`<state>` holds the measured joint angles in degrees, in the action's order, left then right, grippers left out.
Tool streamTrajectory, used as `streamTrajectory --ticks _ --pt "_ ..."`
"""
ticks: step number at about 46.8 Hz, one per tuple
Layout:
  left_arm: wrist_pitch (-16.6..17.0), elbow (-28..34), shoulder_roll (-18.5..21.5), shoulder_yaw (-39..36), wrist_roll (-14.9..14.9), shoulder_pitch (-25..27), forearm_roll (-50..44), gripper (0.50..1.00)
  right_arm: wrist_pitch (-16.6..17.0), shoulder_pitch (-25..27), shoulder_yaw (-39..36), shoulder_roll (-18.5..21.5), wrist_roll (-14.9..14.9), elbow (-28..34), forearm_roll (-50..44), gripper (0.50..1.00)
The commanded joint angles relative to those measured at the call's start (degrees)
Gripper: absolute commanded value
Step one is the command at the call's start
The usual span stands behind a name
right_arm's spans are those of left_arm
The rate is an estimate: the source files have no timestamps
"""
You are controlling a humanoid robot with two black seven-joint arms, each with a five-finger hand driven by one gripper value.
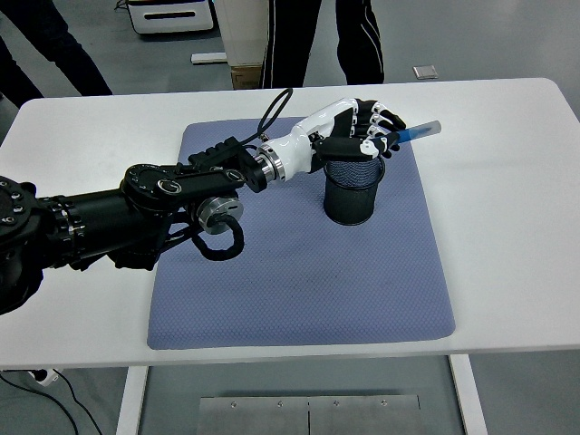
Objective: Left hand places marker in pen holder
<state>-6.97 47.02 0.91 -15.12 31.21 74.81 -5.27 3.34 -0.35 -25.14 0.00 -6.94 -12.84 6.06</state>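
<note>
In the head view, a white desk (507, 208) with rounded corners filled most of the picture. Its top was smooth and plain. A blue-grey mat (299, 272) lay flat on the middle of the desk. The mat was nearly square, with soft corners and a fine bumpy weave. Behind the desk was a grey floor (471, 36). People's legs (313, 41) in dark trousers stood there at the top of the picture, and another dark leg (41, 45) showed at the top left. A white box-like thing (168, 16) sat on the floor at the top, and a small grey square plate (425, 71) lay on the floor further right. Under the desk's near edge a metal foot plate (308, 414) showed.

A black pen holder (352, 188) stood upright on the far part of the mat. It was a round cup made of wire mesh, open at the top.

The left arm (136, 204) came in from the left edge, black and made of round joints, with a shiny silver ring at the wrist and a black cable looping over it. The left hand (361, 136) was white and black, and it hung just above the holder's rim. Its fingers (381, 122) were curled around a blue marker (413, 133). The marker lay tilted, its pale end pointing up and to the right, past the holder. It was above the holder and not inside it.

No writing could be read anywhere.
</note>
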Motion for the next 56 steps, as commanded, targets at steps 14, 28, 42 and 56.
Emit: streamTrajectory --ticks 14,28,42,56 --pt "0.03 -0.08 0.06 0.0 -0.09 -0.19 -0.44 0.584 0.0 0.0 0.0 0.0 0.0 0.0 0.0 1.0" --pt "0.03 -0.43 0.58 0.53 -0.09 -0.36 -0.44 0.639 0.0 0.0 0.0 0.0 0.0 0.0 0.0 1.0" --pt "-0.32 -0.43 4.62 0.61 -0.18 2.18 -0.26 1.0 0.0 0.0 0.0 0.0 0.0 0.0 0.0 1.0" --pt "-0.06 -0.52 13.68 0.7 -0.27 2.54 0.79 1.0 0.0 0.0 0.0 0.0 0.0 0.0 0.0 1.0"
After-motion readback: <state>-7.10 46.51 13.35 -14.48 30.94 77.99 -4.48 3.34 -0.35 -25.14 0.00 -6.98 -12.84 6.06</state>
